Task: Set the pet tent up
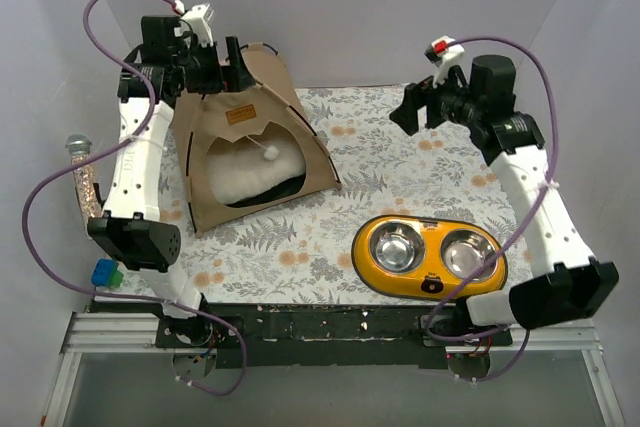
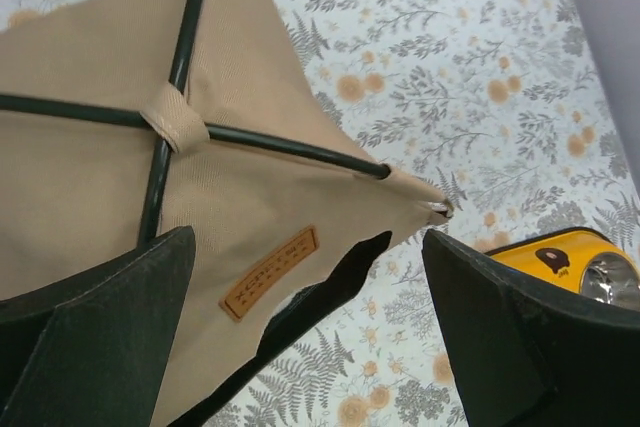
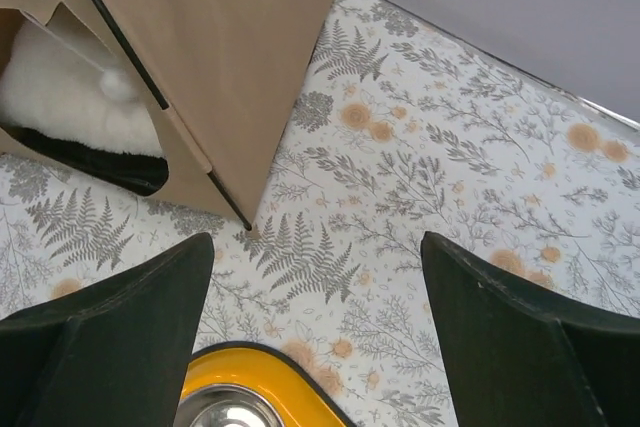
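Pet tent (image 1: 235,112) (image 2: 100,177) (image 3: 230,57) stands upright as a tan pyramid at the far left of the floral table (image 1: 400,177), its arched doorway facing the near edge. A cream cushion (image 1: 245,167) (image 3: 60,87) lies inside, and a white pom-pom (image 1: 270,152) (image 3: 118,82) hangs in the opening. Black rods (image 2: 290,147) cross at the top under a fabric loop (the left wrist view shows them plainly). The left gripper (image 1: 238,59) (image 2: 308,237) hovers at the peak, jaws apart, holding nothing. The right gripper (image 1: 410,112) (image 3: 315,237) hangs over bare table right of the tent, jaws likewise apart. A yellow two-bowl stand (image 1: 362,247) (image 2: 550,252) (image 3: 240,367) sits near the front right, well apart from the tent.
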Controlling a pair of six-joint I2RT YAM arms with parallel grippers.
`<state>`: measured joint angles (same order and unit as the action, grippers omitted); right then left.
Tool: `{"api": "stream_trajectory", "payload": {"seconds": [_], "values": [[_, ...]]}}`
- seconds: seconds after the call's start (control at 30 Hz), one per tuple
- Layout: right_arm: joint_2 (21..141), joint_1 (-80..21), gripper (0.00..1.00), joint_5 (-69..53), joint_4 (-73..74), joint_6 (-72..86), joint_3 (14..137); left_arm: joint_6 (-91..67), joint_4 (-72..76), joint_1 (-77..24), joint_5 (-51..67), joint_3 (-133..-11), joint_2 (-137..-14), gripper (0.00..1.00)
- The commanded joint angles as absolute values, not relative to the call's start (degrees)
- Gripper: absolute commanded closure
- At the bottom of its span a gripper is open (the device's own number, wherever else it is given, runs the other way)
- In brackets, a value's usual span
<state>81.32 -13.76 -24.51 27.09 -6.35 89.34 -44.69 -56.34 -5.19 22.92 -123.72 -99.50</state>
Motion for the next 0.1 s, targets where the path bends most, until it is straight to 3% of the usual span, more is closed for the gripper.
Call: {"api": "stream_trajectory", "payload": {"seconds": [0.0, 0.07], "values": [[74.2, -13.4, 0.07, -19.6, 24.1, -6.0, 83.5, -45.1, -54.0, -4.9, 18.4, -119.1, -94.4, 0.02], [72.4, -13.3, 0.06, -18.4, 24.4, -6.3, 82.8, -44.0, -54.1, -4.9, 18.3, -117.8, -93.9, 0.02]]}}
